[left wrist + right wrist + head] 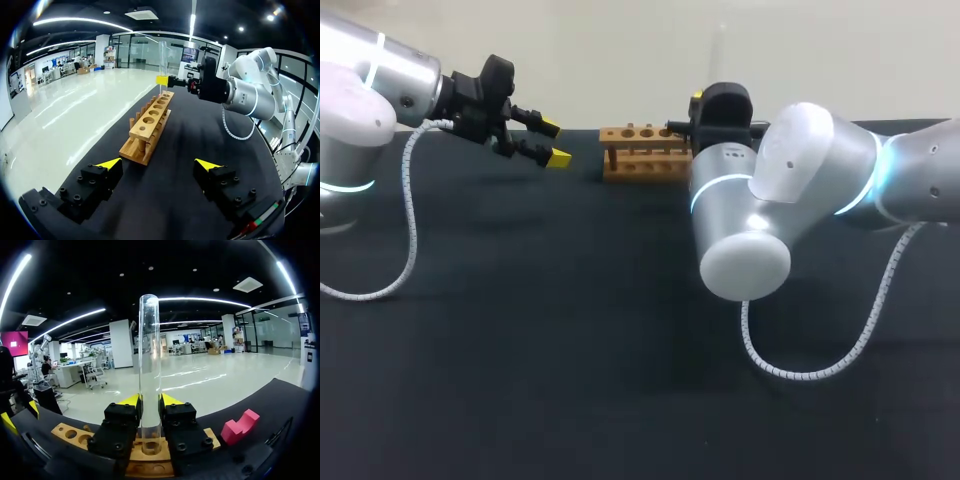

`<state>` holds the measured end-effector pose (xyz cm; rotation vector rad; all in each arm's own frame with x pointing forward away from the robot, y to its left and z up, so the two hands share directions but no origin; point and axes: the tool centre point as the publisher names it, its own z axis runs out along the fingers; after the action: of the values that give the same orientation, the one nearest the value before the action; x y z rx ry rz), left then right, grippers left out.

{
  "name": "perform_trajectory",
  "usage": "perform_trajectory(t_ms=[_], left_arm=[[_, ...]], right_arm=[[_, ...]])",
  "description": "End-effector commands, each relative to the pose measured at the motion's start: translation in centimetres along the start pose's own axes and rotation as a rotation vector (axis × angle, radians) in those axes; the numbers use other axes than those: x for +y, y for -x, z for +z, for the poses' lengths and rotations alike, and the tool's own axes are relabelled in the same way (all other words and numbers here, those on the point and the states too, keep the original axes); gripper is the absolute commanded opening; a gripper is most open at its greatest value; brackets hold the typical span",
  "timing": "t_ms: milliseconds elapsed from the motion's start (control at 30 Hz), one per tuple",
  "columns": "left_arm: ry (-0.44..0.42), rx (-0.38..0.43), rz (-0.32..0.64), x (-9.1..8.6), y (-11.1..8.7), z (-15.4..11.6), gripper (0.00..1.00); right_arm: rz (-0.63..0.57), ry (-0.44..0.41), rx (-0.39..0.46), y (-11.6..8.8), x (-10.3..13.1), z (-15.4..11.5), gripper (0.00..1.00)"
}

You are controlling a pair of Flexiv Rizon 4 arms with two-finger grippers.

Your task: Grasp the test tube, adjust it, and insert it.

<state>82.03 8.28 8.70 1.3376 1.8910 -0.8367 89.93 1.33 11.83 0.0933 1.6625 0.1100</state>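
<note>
**Entry: test tube, held at the rack**

- Right pincer (150, 400): mine, clamped on the test tube (149, 355) from two sides, yellow tips against the glass.
- Test tube: clear, upright and open-mouthed. It is gripped low, so most of its length stands above my fingers. Its foot sits at the mouth of a hole at the right end of the wooden rack (61, 430); I cannot tell whether it has entered.
- Handling, by my judgement: light, stiff, slick and breakable. Keep a modest squeeze near the lower end and lower it straight, without side load against the hole.
- Markings: no writing legible on tube or rack.
- Wooden rack: far middle of the black table (570, 330), with one row of holes.
- Pink block (239, 426): just beyond the rack's right end.
- Left pincer (554, 143): fingers apart, empty, left of the rack.
</note>
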Motion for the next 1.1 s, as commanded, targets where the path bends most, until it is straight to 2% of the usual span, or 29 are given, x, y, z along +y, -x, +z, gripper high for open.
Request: perform_trajectory(t_ms=[33,600,633,667,1033,1100], left_arm=[[0.001,-0.004,0.003,0.0,-0.1,0.0,1.00],[0.001,-0.004,0.003,0.0,-0.1,0.0,1.00],[0.001,-0.004,0.003,0.0,-0.1,0.0,1.00],[0.001,-0.004,0.003,0.0,-0.1,0.0,1.00],[0.001,-0.004,0.003,0.0,-0.1,0.0,1.00],[0.001,-0.004,0.003,0.0,-0.1,0.0,1.00]], right_arm=[[0.002,0.006,0.006,-0.5,0.0,0.4,0.00],[0.035,0.008,0.043,-1.9,0.5,-0.3,0.00],[0.037,0.007,0.045,-1.9,0.6,-0.4,0.08],[0.039,0.007,0.047,-2.0,0.6,-0.4,0.11],[0.046,0.002,0.054,-2.2,0.9,-0.8,0.15],[0.046,0.001,0.055,-2.2,0.9,-0.9,0.21]])
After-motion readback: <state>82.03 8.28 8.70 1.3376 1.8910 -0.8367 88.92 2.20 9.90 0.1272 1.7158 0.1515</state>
